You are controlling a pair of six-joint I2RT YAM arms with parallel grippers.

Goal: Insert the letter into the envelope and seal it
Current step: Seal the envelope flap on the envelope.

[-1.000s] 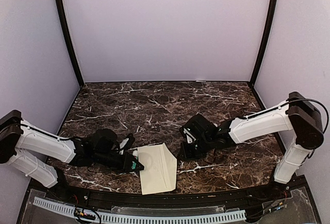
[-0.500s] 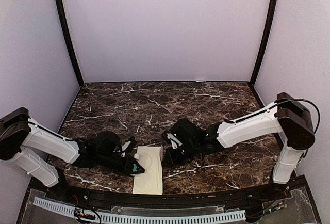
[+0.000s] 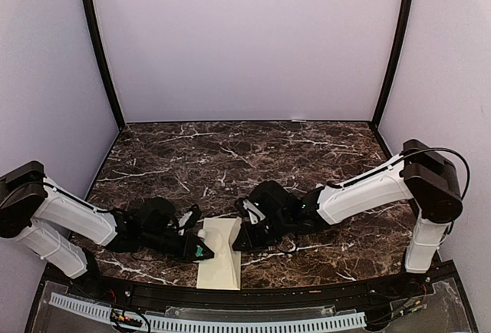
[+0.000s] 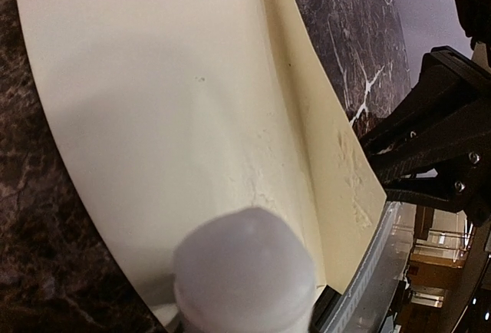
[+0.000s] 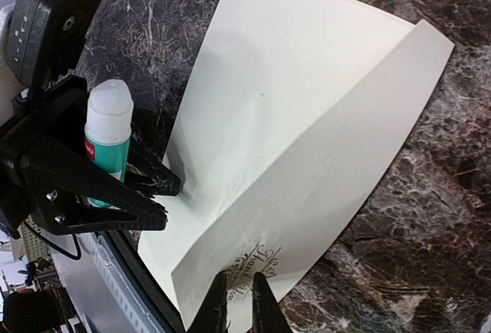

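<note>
R gripper (image 5: pixel 236 302) nearly closed, tips on envelope (image 5: pixel 291 103) flap (image 5: pixel 330 172); L gripper (image 5: pixel 165 199) pinches glue stick (image 5: pixel 107 137).

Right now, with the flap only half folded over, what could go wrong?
1. The left fingers, holding the glue stick, lie against the envelope where the raised flap would land; it may fold onto them.
2. The right fingers only push against the flap's outer face beside the emblem; the paper may slip or crease.

Script emblem (image 5: pixel 257 261) on envelope (image 5: pixel 307 118), wording illegible
</note>
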